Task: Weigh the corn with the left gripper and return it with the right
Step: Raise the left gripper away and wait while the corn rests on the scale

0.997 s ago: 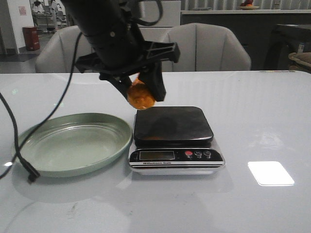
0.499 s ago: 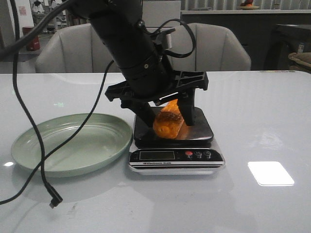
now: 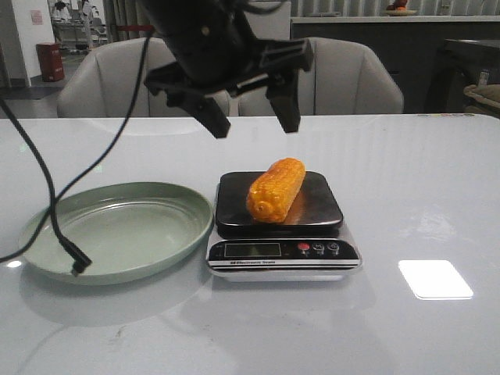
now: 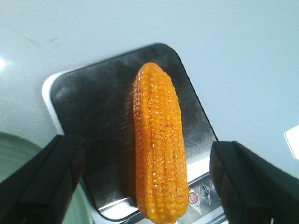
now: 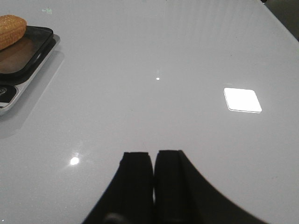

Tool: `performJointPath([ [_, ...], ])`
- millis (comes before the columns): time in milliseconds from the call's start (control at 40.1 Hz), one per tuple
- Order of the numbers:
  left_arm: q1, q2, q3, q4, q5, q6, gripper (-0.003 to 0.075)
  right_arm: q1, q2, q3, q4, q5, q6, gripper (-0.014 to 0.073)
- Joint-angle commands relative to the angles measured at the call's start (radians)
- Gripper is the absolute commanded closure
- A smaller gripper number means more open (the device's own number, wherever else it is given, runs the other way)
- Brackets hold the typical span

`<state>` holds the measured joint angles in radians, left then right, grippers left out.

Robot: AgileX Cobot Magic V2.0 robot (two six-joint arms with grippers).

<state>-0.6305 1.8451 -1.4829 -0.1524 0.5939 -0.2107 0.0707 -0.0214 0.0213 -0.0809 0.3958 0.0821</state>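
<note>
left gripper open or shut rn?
Open. The left gripper hangs above the corn with fingers spread wide; the corn lies free on the scale.

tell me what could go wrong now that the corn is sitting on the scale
The corn is round and lies diagonally on the scale's platform, its near end close to the front edge, so it might roll or slide off. The right end effector is only partly open and off to the side; it must open wider before grasping. The left end effector, open directly above, could obstruct that approach.
</note>
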Motion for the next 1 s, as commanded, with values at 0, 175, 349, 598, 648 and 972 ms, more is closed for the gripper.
performJointPath([
  [0, 0.032, -0.13, 0.017, 0.002, -0.043, -0.007, 0.0116, -0.002, -0.009, 0.009, -0.014, -0.055, -0.004, 0.0417],
  [175, 0.069, -0.316, 0.183, 0.066, -0.095, -0.007, 0.0116, -0.002, -0.009, 0.009, -0.014, -0.055, -0.004, 0.0417],
  [349, 0.107, -0.55, 0.38, 0.086, -0.146, -0.007, 0.0116, -0.002, -0.009, 0.009, -0.014, -0.055, -0.004, 0.0417],
  [598, 0.111, -0.923, 0.648, 0.138, -0.17, -0.007, 0.0116, -0.002, -0.009, 0.009, -0.014, -0.055, -0.004, 0.0417],
  [648, 0.111, -1.01, 0.7, 0.14, -0.17, -0.007, 0.0116, -0.002, -0.009, 0.009, -0.014, -0.055, -0.004, 0.0417],
  [972, 0.111, -1.637, 0.989, 0.223, -0.085, -0.007, 0.0116, -0.002, -0.009, 0.009, -0.014, -0.055, -0.004, 0.0417],
])
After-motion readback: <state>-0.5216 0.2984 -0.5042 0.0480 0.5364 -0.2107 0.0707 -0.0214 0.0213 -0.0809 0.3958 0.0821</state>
